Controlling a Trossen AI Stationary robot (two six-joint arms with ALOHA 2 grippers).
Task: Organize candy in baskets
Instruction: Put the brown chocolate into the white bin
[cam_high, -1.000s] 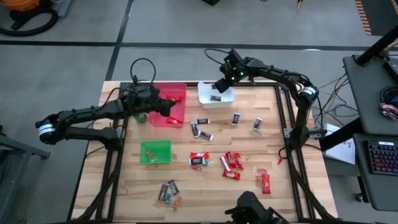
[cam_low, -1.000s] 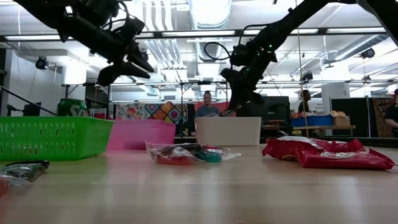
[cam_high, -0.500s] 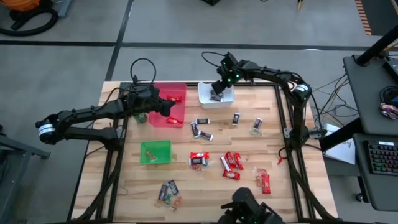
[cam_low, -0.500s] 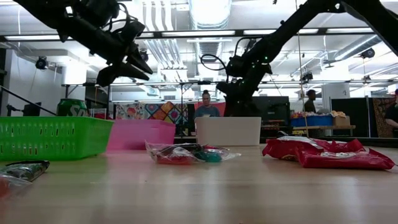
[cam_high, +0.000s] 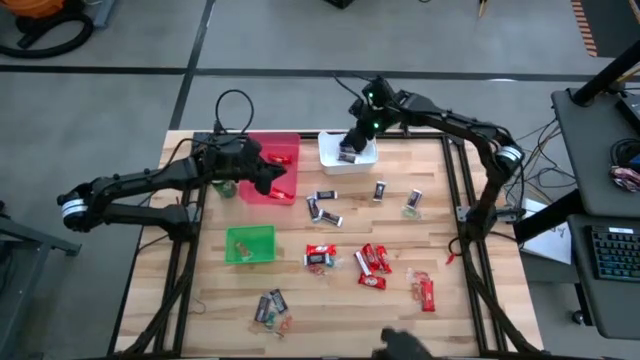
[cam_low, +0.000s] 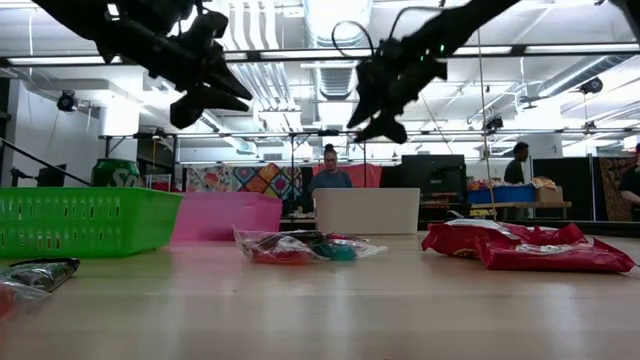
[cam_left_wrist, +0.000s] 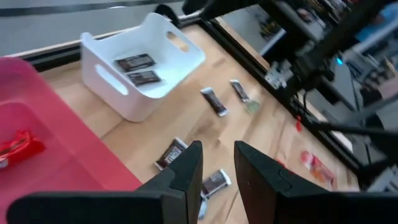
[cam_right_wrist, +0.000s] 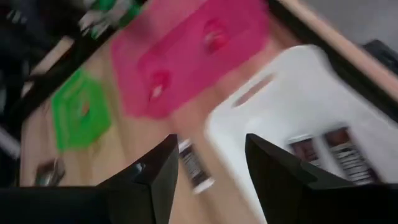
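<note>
Right gripper (cam_high: 350, 140) over white basket (cam_high: 330, 152) — fingers apart, empty; left gripper (cam_high: 275, 180) over red basket (cam_high: 262, 195) — narrow gap, empty.

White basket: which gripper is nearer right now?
Right. The right gripper hangs over the white basket, jaws open and empty. The left gripper is farther off, above the red basket beside it.

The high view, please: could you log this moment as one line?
right gripper: open, empty, above white basket | basket: two dark mini bars | left gripper: empty, over red basket
</note>
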